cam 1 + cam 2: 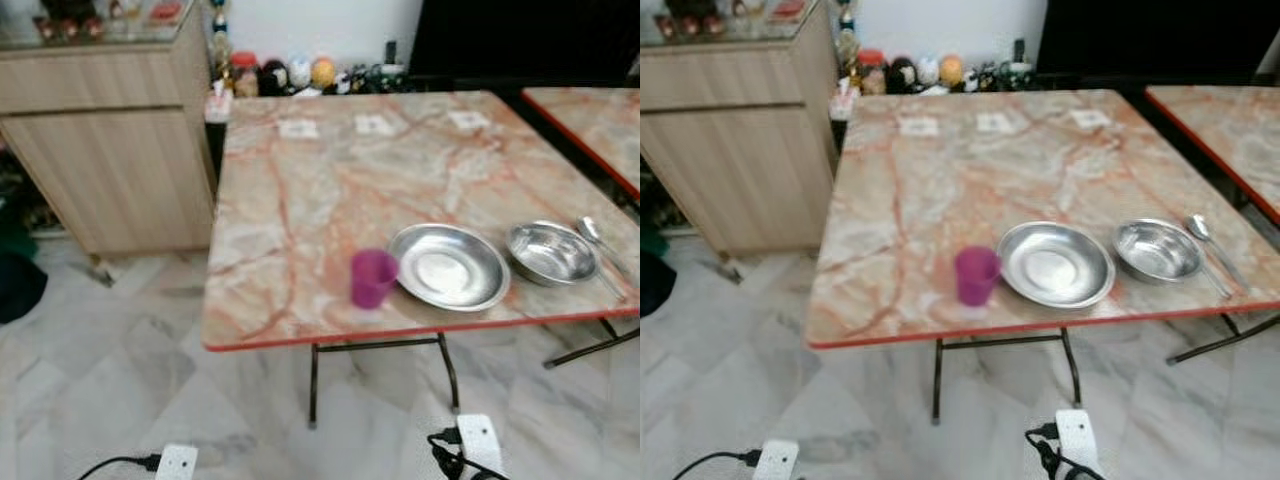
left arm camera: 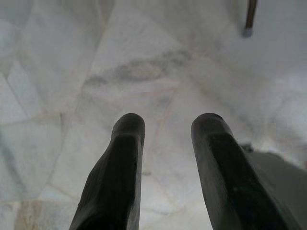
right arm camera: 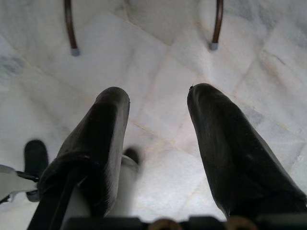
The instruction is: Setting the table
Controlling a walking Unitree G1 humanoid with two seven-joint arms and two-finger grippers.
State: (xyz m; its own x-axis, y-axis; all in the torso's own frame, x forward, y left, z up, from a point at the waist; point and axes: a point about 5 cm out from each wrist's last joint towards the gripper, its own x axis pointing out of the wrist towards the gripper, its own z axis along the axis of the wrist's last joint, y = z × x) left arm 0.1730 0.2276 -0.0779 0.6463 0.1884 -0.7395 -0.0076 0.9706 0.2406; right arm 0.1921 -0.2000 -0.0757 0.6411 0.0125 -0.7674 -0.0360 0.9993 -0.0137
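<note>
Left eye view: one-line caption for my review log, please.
Marble-patterned table with purple cup, steel plate, steel bowl and spoon lined along its near edge.

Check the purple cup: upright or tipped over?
Upright. The purple cup stands on its base beside the plate, open mouth up; contents cannot be told.

Home dining area — marble-look folding table (image 1: 300,200), wood cabinet (image 1: 100,150), knick-knacks (image 1: 280,75) by wall, marble tile floor (image 1: 120,400).
</note>
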